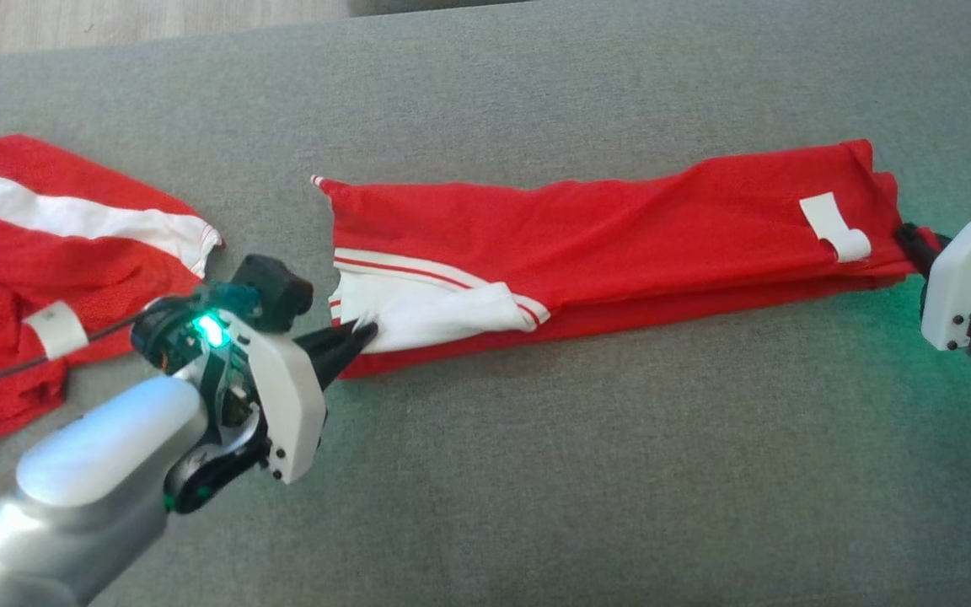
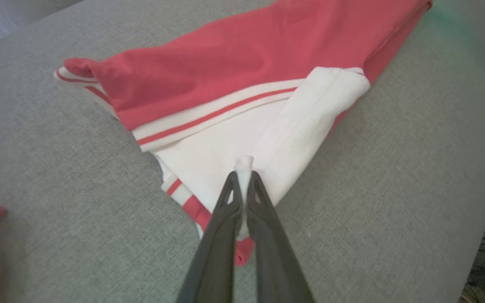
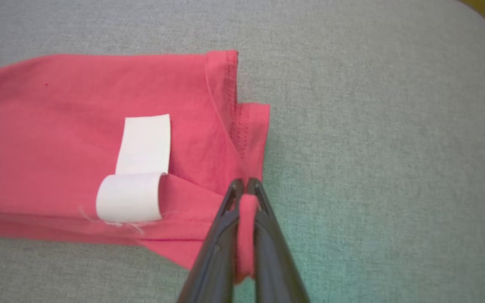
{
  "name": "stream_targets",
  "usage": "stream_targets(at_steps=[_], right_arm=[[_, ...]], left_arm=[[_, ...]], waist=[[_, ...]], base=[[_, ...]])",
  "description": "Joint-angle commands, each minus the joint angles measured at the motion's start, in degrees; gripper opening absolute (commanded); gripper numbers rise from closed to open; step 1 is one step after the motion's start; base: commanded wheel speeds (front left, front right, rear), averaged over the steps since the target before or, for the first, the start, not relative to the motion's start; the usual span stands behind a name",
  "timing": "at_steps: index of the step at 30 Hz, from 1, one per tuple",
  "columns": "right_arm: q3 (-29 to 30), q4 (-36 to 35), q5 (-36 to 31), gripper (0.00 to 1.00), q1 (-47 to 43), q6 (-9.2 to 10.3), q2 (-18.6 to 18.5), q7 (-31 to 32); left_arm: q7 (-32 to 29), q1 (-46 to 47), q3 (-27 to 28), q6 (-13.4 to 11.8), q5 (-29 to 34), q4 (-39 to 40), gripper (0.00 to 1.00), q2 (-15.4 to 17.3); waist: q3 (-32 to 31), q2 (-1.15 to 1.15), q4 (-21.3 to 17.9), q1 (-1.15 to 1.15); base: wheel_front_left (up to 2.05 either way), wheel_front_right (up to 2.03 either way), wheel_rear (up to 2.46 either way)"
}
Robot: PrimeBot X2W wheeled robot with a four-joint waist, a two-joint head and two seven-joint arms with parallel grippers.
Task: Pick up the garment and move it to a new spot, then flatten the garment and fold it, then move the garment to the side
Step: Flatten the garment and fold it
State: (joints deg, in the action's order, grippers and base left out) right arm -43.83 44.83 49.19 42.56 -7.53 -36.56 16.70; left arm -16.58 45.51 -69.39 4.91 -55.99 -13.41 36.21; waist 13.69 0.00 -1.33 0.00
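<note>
The red shirt (image 1: pixel 620 228) with a white striped collar lies as a long, narrow strip across the middle of the head view, on the grey cushioned surface (image 1: pixel 536 472). It already looks folded lengthwise.

The left pincer (image 1: pixel 363 333) is pressed together on the white collar cloth at the strip's lower left end. In the left wrist view a small nub of white fabric pokes out between its tips (image 2: pixel 243 176). The right pincer (image 1: pixel 911 236) sits at the far right edge of the frame, clamped on a thin tuck of red hem. The right wrist view shows the cloth running down between its 2 fingers (image 3: pixel 246 187), just right of a curled white label (image 3: pixel 137 185).

The step in hand is probably letting go of the strip, with both ends still gripped.

To do it well:
- Open both pincers fully before drawing them away, so the stacked layers don't slide apart.
- Keep the strip lightly taut and don't yank it, since both pinches look shallow.
- Watch the left end, where the grip may hold only the collar layer, so a snag could pull it off the red layers beneath.
- Stay clear of the second red-and-white garment (image 1: pixel 30 253) at the left of the frame.
</note>
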Motion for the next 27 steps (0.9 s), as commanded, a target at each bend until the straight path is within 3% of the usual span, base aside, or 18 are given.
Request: stream_targets(at_steps=[1, 2, 8, 12, 19, 22, 25, 27], right_arm=[[0.05, -0.49, 0.33, 1.00, -1.34, 0.04, -2.15, -0.39], [0.05, -0.30, 0.45, 1.00, -1.30, 0.04, -1.97, -0.47], [2.94, -0.72, 3.35, 1.00, 0.15, 0.04, -1.13, -3.66], [7.34, -1.49, 4.17, 1.00, 2.09, 0.04, 0.41, -12.50], [12.02, -4.50, 1.17, 1.00, 1.11, 0.04, 4.90, -28.23], [14.05, -6.42, -1.36, 1.00, -1.18, 0.04, 7.22, -30.78], [17.32, -9.87, -6.33, 1.00, -4.43, 0.04, 8.91, -31.60], [19.06, -11.23, -8.67, 1.00, -6.02, 0.04, 9.51, -31.64]], left_arm=[[0.33, 1.70, 1.88, -0.45, 0.48, 1.22, 0.59, 2.44], [0.69, 1.72, 1.68, -0.67, 1.14, 1.08, 1.00, 2.41], [5.03, 1.52, 3.54, -3.27, 1.88, -0.44, 1.00, 1.46], [13.64, 2.01, 7.67, -7.47, 3.05, -2.05, 1.00, -0.56], [29.75, -1.69, 17.73, -13.49, -0.73, -5.15, 1.00, -6.52], [31.44, -4.78, 23.48, -15.20, -0.50, -4.74, 1.00, -8.51], [31.54, -9.24, 32.64, -15.78, 6.19, -0.23, 1.00, -10.91], [31.55, -11.37, 35.18, -15.62, 9.10, 1.22, 1.00, -11.85]], waist=[[-0.07, 0.00, -0.16, 0.00], [-0.12, 0.00, -0.23, 0.00], [-1.08, 0.00, -0.61, 0.00], [-2.34, 0.00, -0.64, 0.00], [-5.54, 0.00, -0.18, 0.00], [-7.04, 0.00, -0.11, 0.00], [-7.74, 0.00, 0.29, 0.00], [-8.00, 0.00, 0.47, 0.00]], base=[[0.00, 0.00, 0.00], [0.00, 0.00, 0.00], [0.00, 0.00, 0.00], [0.00, 0.00, 0.00], [0.00, 0.00, 0.00], [0.00, 0.00, 0.00], [0.00, 0.00, 0.00], [0.00, 0.00, 0.00]])
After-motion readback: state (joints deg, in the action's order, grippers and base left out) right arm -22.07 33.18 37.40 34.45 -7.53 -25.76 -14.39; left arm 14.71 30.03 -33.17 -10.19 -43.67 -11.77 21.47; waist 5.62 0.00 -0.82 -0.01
